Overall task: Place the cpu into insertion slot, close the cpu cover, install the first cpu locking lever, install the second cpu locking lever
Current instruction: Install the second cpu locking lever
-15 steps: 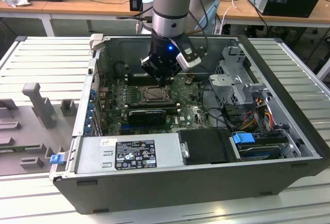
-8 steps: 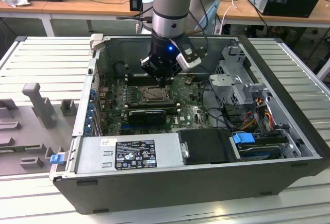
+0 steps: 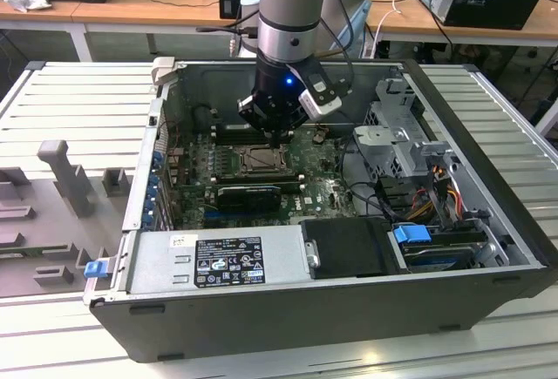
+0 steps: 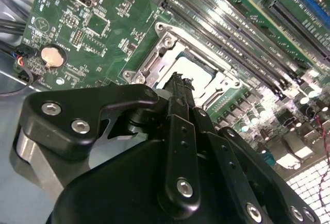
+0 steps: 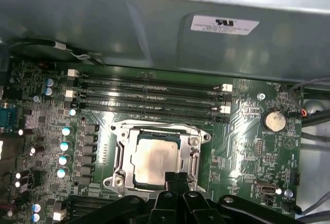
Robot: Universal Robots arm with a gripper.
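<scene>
The tool (image 5: 177,178), seemingly pinched together, hovers over the seated cpu (image 5: 154,159).

One cpu (image 5: 154,159), one insertion slot (image 5: 121,158), one coin battery (image 5: 273,121), eight memory slots (image 5: 149,94), one pincer (image 5: 177,178).

Pale silvery-beige cpu (image 5: 156,160), silvery cpu cover (image 5: 157,131), green circuit board (image 5: 247,131), black gripper (image 5: 176,178), blue clip (image 3: 411,233), grey computer case (image 3: 288,301)

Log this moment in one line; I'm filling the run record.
gripper: shut, empty, at socket edge | cpu: seated in insertion slot | cpu cover: down
</scene>
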